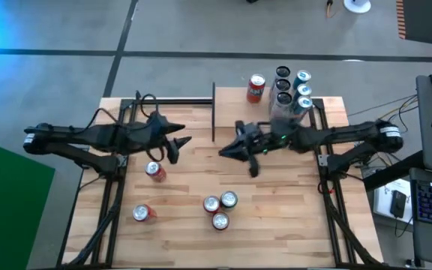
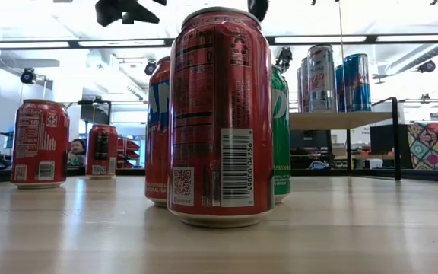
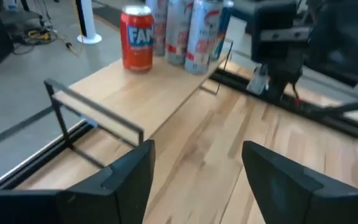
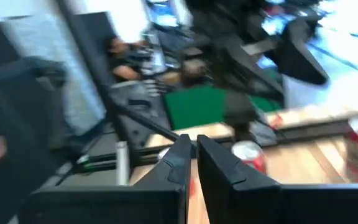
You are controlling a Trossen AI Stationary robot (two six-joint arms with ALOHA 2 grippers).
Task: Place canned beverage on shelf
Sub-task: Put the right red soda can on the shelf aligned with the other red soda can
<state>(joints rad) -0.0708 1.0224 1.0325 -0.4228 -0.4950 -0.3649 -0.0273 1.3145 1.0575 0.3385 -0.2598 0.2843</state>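
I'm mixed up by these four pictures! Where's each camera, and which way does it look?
High: above table, looking down; left arm, right arm show.
Low: tabletop height, facing cans and shelf.
Left wrist: facing shelf; open jaws show.
Right wrist: facing left arm; shut jaws show.
High, left wrist share: orange can.

**A:** How many short aluminium drink cans stand on the butcher-block table (image 1: 291, 225)?

**B:** Five. Two red ones (image 1: 154, 171) are toward its left edge, and three are clustered (image 1: 229, 199) near the middle.

**A:** And on the small light-wood shelf (image 3: 148, 93)?

**B:** One short red can (image 1: 256, 88), plus tall slim cans (image 1: 283, 85). I count six, though they're crowded together.
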